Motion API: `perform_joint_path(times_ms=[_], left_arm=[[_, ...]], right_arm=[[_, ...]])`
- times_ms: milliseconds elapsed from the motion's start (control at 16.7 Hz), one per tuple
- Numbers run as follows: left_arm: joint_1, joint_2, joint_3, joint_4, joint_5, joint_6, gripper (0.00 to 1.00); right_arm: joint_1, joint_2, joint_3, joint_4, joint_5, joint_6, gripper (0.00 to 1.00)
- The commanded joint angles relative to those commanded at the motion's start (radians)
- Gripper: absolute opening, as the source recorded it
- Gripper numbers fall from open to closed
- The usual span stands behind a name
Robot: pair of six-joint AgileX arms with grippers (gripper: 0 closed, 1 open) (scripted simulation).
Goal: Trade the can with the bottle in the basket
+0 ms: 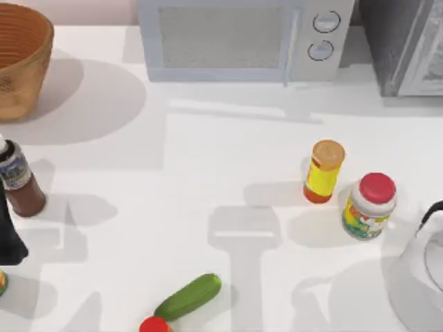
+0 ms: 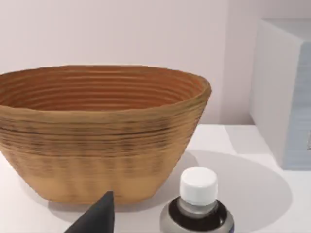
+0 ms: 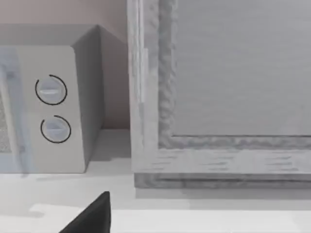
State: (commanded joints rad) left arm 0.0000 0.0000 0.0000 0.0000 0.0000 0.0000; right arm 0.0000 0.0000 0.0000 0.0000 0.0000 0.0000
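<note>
The basket (image 1: 21, 62), tan wicker with an orange-brown inside, stands at the back left of the table. In the left wrist view the basket (image 2: 97, 141) looms just ahead. The slim brown bottle (image 1: 19, 181) with a white cap stands upright on the table in front of the basket, outside it. My left gripper (image 1: 3, 207) is open at the table's left edge, beside the bottle (image 2: 197, 208) and apart from it. One dark fingertip (image 2: 99, 216) shows there. The can just shows at the left edge of the top view, near the front. My right gripper (image 3: 146, 229) is parked, open and holding nothing.
A microwave (image 1: 242, 38) and a grey appliance (image 1: 408, 45) line the back. A yellow orange-capped container (image 1: 323, 171) and a red-lidded jar (image 1: 369, 205) stand right of centre. A cucumber (image 1: 188, 296) and a red item (image 1: 154, 325) lie at the front. A white kettle (image 1: 422, 277) sits front right.
</note>
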Motion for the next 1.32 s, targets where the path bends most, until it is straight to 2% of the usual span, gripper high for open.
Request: perform_joint_path(times_ms=[300, 540, 840, 1320], left_arm=[[0.008, 0.056, 0.056, -0.031, -0.001, -0.002, 1.0], [0.026, 0.275, 0.28, -0.15, 0.007, -0.006, 1.0], [0.049, 0.754, 0.759, -0.385, 0.035, -0.001, 1.0], [0.097, 1.75, 1.745, -0.851, 0.081, 0.054, 1.0]], right_arm=[[0.0, 0.0, 0.0, 0.0, 0.0, 0.0, 1.0], [0.0, 0.0, 0.0, 0.0, 0.0, 0.0, 1.0], [0.0, 0.0, 0.0, 0.0, 0.0, 0.0, 1.0], [0.0, 0.0, 0.0, 0.0, 0.0, 0.0, 1.0]])
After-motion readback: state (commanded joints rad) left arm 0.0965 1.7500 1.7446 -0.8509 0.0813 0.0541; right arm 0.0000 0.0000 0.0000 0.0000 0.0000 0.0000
